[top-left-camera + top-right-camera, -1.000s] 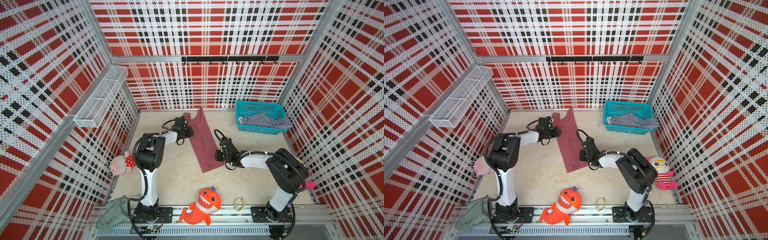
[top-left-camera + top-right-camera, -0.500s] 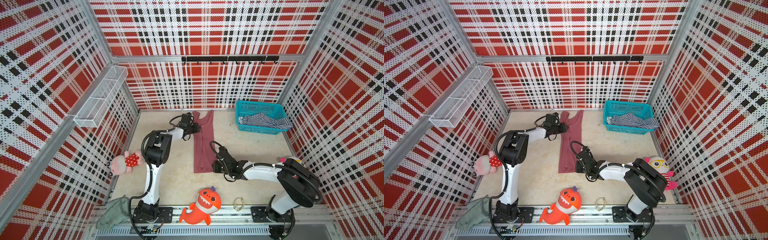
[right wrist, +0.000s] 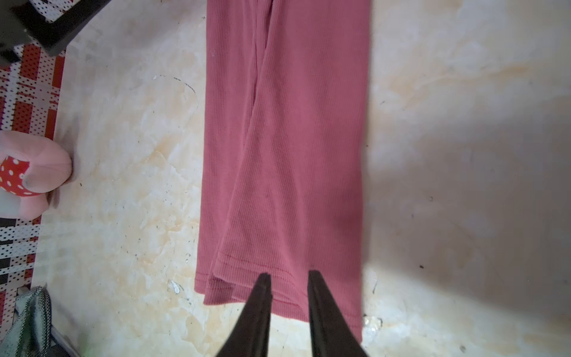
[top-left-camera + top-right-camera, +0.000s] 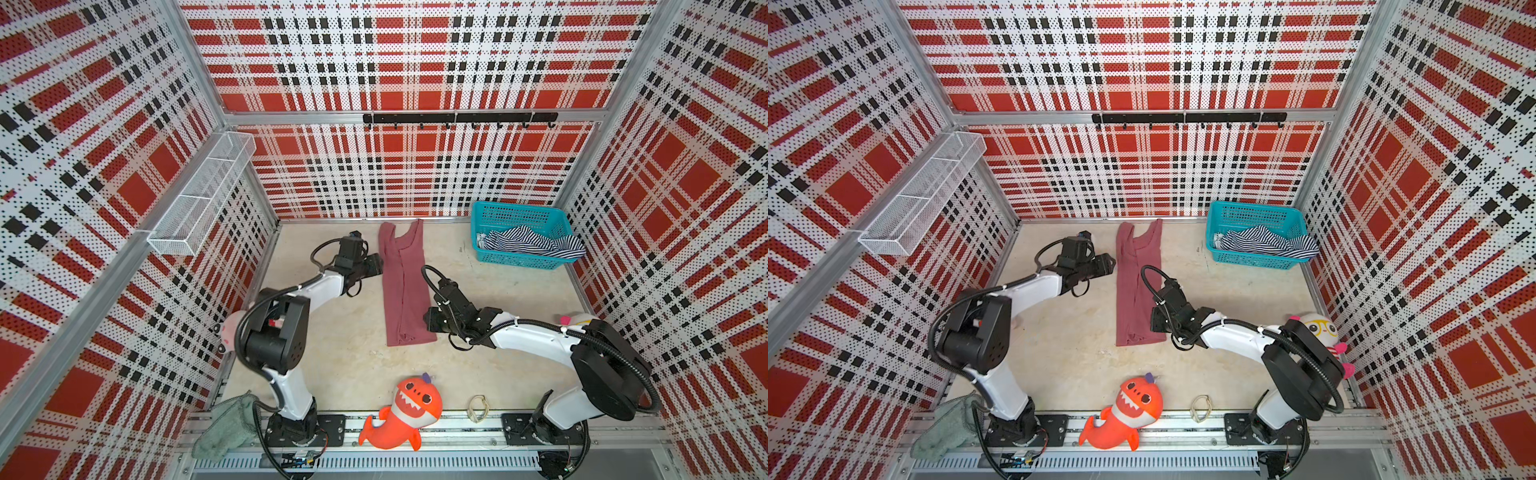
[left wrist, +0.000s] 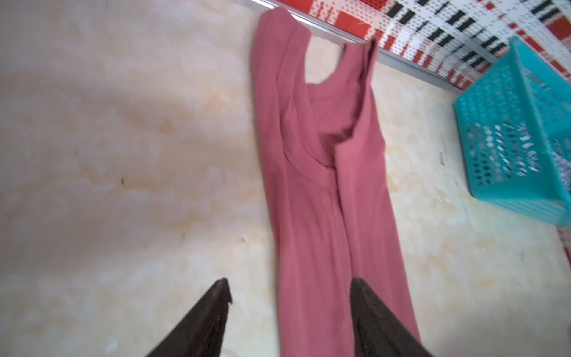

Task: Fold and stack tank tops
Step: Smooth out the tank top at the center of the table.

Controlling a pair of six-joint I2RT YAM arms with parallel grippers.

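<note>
The dusty rose-maroon tank top (image 4: 405,286) (image 4: 1136,291) lies flat as a long narrow strip, straps toward the back wall. My left gripper (image 4: 376,264) (image 4: 1111,262) sits beside its upper left edge, open. In the left wrist view the left gripper (image 5: 290,286) spans that cloth edge (image 5: 324,185) with nothing pinched. My right gripper (image 4: 428,320) (image 4: 1152,322) rests at the hem's right corner. In the right wrist view the right gripper (image 3: 289,276) stands slightly open over the hem (image 3: 287,123). The striped tank top (image 4: 532,245) (image 4: 1266,245) lies crumpled in the teal basket (image 4: 515,206) (image 4: 1254,206).
An orange shark plush (image 4: 409,409) lies at the front edge beside a small ring (image 4: 478,409). A pink plush (image 3: 31,167) sits by the left wall, a doll (image 4: 1316,332) behind the right arm. The grey-green towel (image 4: 224,428) hangs at the front left. A wire shelf (image 4: 199,195) juts from the left wall.
The maroon top swung from slanted to straight. Both grippers have widened and let go of the cloth, and now rest beside it.
</note>
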